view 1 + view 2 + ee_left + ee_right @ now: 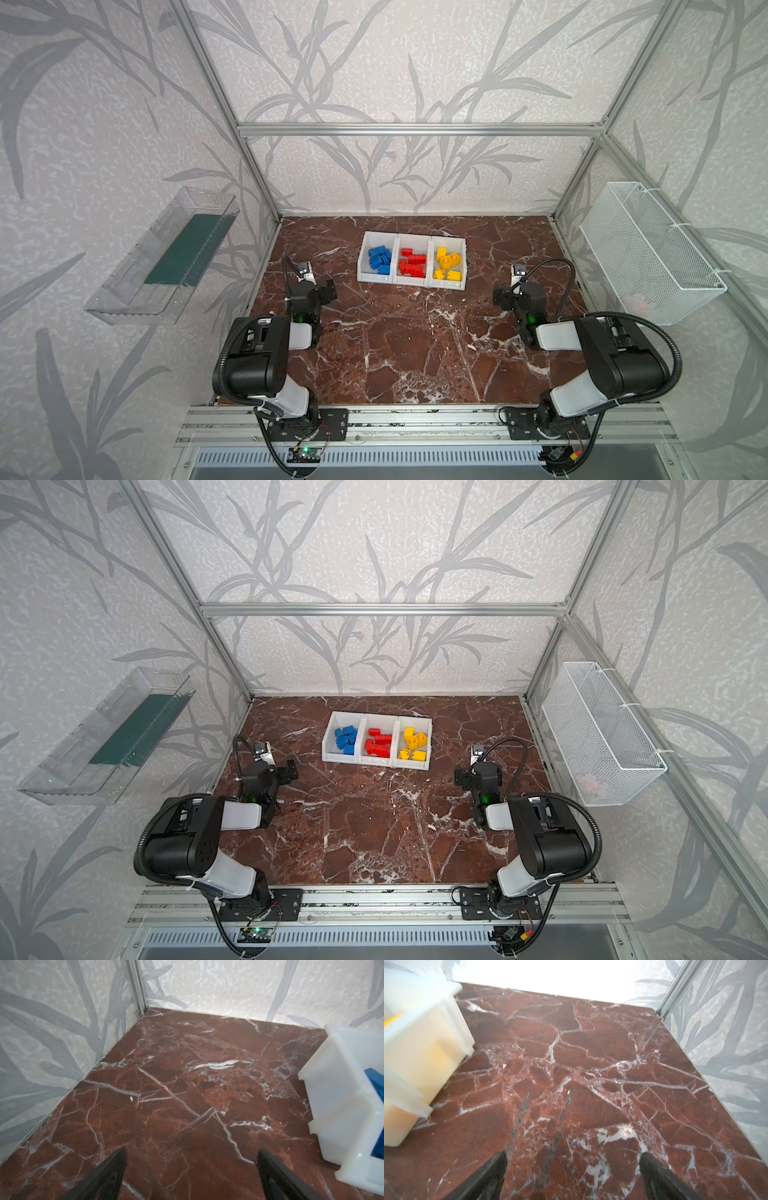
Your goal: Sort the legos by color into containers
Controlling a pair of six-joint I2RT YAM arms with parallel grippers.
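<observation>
Both top views: the three white containers (449, 242) sit in a joined row toward the back of the marble tabletop (415, 353), about mid-width. The blue legos (379, 259) are in the left bin, the red legos (412, 262) in the middle, and the yellow legos (448, 262) on the right, so every colour is in its own bin. The left gripper (329, 290) hangs low near the table's left edge, apart from the blue bin's front corner. The right gripper (500, 297) mirrors it on the right, well apart from the yellow bin. A broad stretch of marble lies open between the two arms, right down to the front rail. The clear tray (166, 257) and the wire basket (648, 253) hang on the side walls, outside the table's edges.

Left wrist view: the left gripper (191, 1150) has its jaws spread wide with only bare marble between them, so it holds nothing. The containers (332, 1084) stand close off to one side, with the blue legos (374, 1078) peeking over the rim. Farther off, the marble runs open to the corner, where a frame post (137, 987) meets the wallpaper.

Right wrist view, a bit blurred: the right gripper (573, 1153) is also wide apart and empty. The containers (421, 1043) glow yellowish at one side, with a sliver of the yellow legos (392, 1019) showing. Open marble runs ahead to the back wall, and the table's side edge runs along the patterned wall.
</observation>
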